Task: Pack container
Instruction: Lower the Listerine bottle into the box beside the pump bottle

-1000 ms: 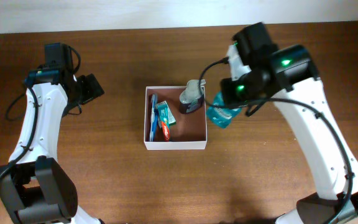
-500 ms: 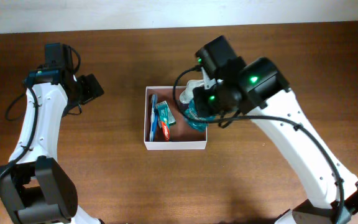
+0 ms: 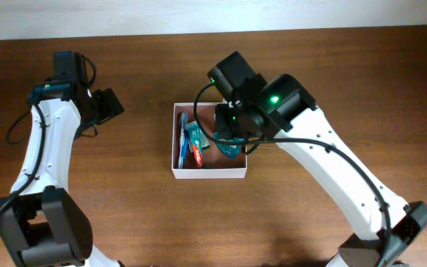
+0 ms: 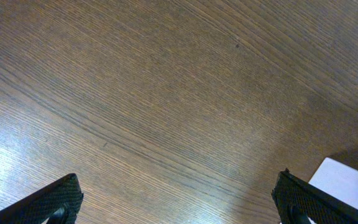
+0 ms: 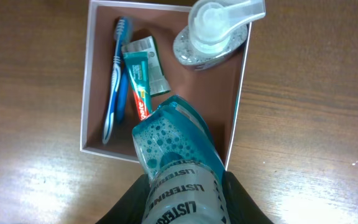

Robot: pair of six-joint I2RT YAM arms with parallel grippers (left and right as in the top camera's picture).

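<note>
hidden or unclear:
- pump bottle [image 5: 213,31]: clear, standing in the container's far right corner. the right arm covers it in the overhead view.
- mouthwash bottle [image 5: 176,155]: teal, lettered "listerine". its cap end is cut off at the bottom of the right wrist view, and overhead only a teal sliver shows under the arm. whether its base touches the container floor cannot be told.
- white corner [image 4: 353,186]: cut off at the lower right edge of the left wrist view, not identifiable.

counts:
- container [image 3: 207,174]: one, square, white walls, reddish-brown floor, at mid table [image 3: 124,208], open side up.
- toothbrushes [image 5: 115,81]: two, blue, lying along the container's left wall.
- toothpaste tube [image 5: 142,78]: one, just beside the toothbrushes.
- pump bottle: one.
- mouthwash bottle: one, tilted, its base over the container's near right part.
- right gripper [image 5: 182,186]: one, jaws clamped on the mouthwash bottle, a dark finger on each side.
- left gripper [image 4: 179,199]: one, jaws spread wide with nothing between them, over bare wood well to the left of the container.
</note>
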